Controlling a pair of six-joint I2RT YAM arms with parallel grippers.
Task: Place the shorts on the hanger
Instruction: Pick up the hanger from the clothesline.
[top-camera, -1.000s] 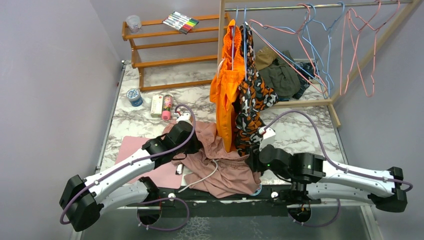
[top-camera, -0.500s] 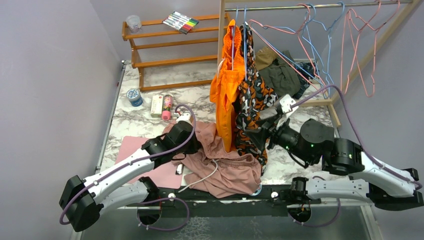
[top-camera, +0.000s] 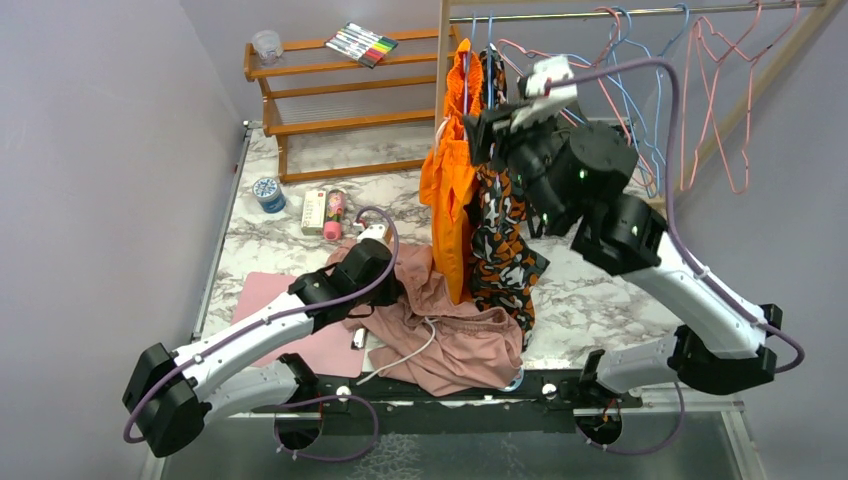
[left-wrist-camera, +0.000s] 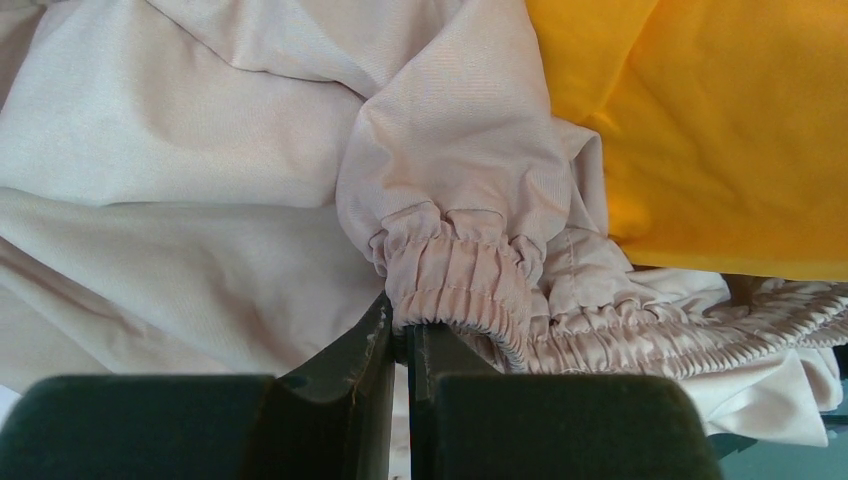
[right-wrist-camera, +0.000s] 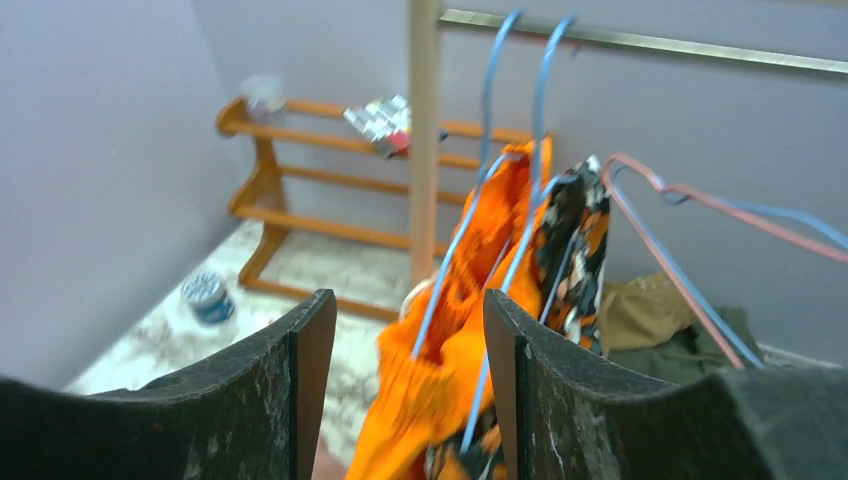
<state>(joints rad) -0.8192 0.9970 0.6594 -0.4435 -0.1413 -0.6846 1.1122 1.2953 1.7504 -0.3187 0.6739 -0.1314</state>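
The dusty-pink shorts lie crumpled at the table's near edge, white drawstring trailing. My left gripper rests on their left side. In the left wrist view it is shut, with the gathered waistband pinched at the fingertips. My right gripper is raised high by the clothes rail and stands open with nothing between its fingers; the hung orange garment shows beyond the gap. A pink wire hanger hangs on the rail just right of that arm, its wire also seen in the right wrist view.
An orange garment and a camouflage one hang on blue hangers at the rail's left end. More pink hangers hang to the right. Olive clothes lie behind. A wooden rack, tin and pink mat stand left.
My right arm has swung up from the table beside the shorts to the rail by the hung garments, its jaws opening wider. The left gripper has stayed on the shorts.
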